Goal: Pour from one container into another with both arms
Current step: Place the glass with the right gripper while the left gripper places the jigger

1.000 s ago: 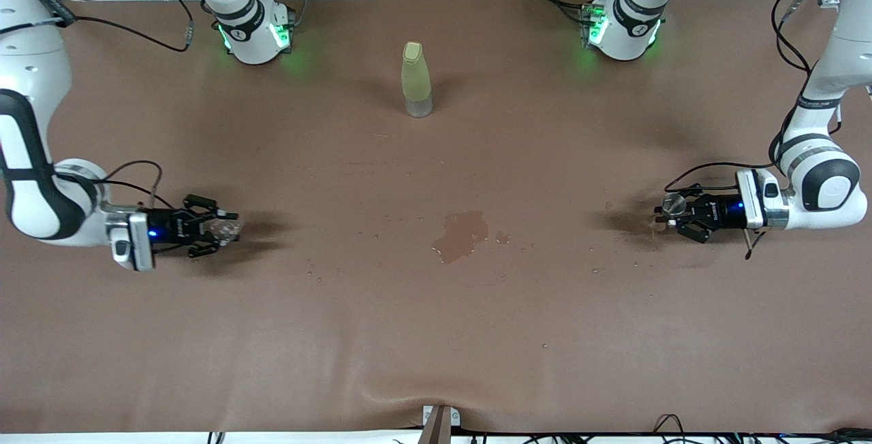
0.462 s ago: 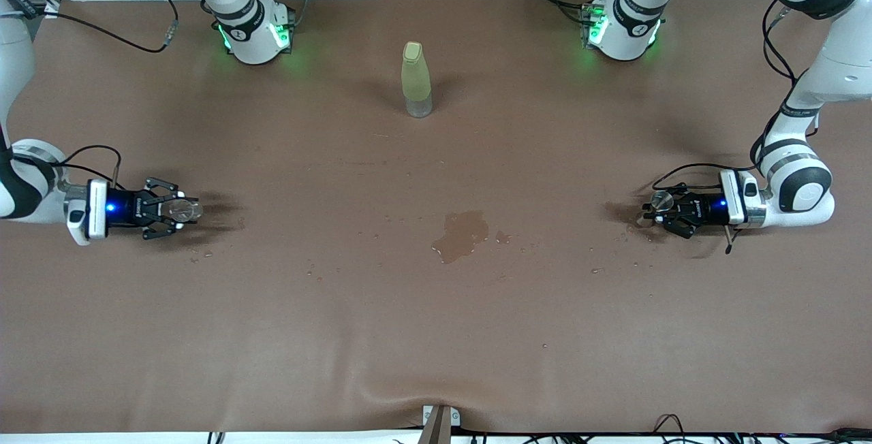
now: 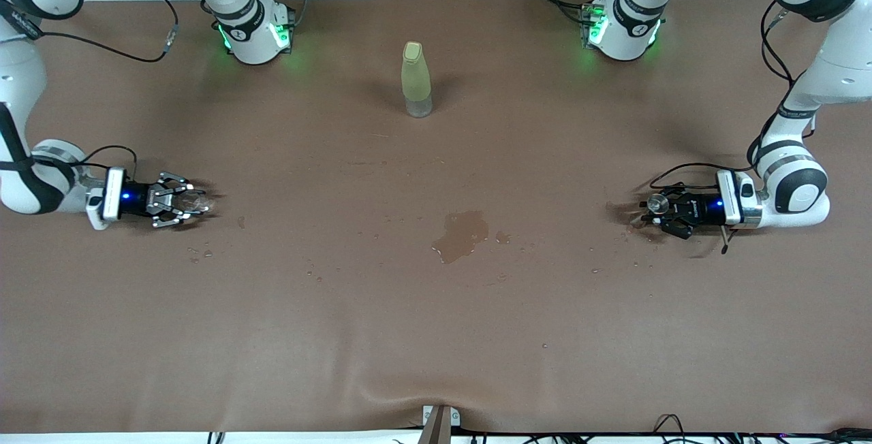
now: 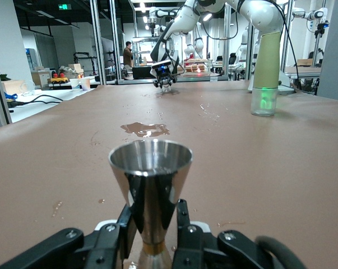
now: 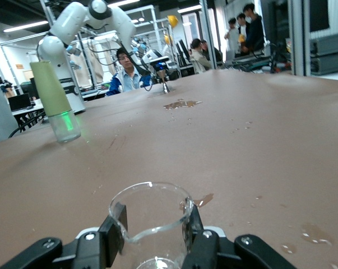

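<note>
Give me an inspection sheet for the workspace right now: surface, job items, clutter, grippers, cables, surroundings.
Surface: brown table cover, a puddle mid-table, scattered droplets around it.
Job's things: clear glass cup upright in the right gripper; metal jigger upright between the left gripper's fingers.
Clutter: yellow-green bottle standing upright, farther from the front camera than the puddle.
Grippers: right gripper low at the right arm's end of the table, shut on the cup; left gripper low at the left arm's end, around the metal jigger.
Cables: black cables loop along both wrists.
Surroundings: lab with people and other robots.
</note>
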{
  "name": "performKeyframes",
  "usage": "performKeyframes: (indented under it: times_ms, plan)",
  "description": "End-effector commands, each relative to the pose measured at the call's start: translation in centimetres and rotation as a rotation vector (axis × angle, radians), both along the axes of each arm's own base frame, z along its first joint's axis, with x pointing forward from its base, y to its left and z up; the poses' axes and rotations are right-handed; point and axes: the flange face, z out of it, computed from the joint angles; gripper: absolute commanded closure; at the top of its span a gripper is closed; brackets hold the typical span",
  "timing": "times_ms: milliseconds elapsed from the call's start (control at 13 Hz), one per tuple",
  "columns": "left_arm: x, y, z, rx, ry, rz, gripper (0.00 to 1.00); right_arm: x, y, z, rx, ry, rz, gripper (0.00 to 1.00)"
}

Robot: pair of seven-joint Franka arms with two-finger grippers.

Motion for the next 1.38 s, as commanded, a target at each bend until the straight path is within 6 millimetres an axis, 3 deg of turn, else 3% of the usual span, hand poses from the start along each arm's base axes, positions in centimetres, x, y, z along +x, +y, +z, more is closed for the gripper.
performKeyframes:
  times_ms: [0,154,385,538,692,846,1154,1308]
  plan:
    - [-0.1,0.2,-0.2,-0.013,-0.019,-0.016,0.60,1.7,0.3,0.1,0.036,-0.077,0.035,0.76]
    - [0.0,0.5,0.1,-0.011,-0.026,-0.015,0.52,2.0,0.5,0.6,0.055,-0.090,0.053,0.66]
    - [-0.2,2.6,0.7,0.019,-0.057,-0.037,0.45,1.9,0.4,0.6,0.054,-0.074,0.049,0.17]
    - [-0.1,4.5,1.3,0.044,-0.072,-0.051,0.42,1.7,0.4,0.8,0.078,-0.065,0.055,0.00]
    - [0.3,5.6,2.1,0.057,-0.085,-0.069,0.41,2.0,0.0,1.5,0.074,-0.071,0.055,0.00]
    - [1.5,7.3,4.2,0.102,-0.118,-0.078,0.40,3.1,-0.6,3.7,0.079,-0.028,0.073,0.00]
    - [5.7,9.8,11.4,0.206,-0.045,-0.086,0.40,7.0,-3.5,13.8,-0.004,0.150,0.123,0.00]
    - [7.1,9.1,15.9,0.242,-0.014,-0.070,0.40,9.6,-4.4,18.5,-0.066,0.272,0.104,0.00]
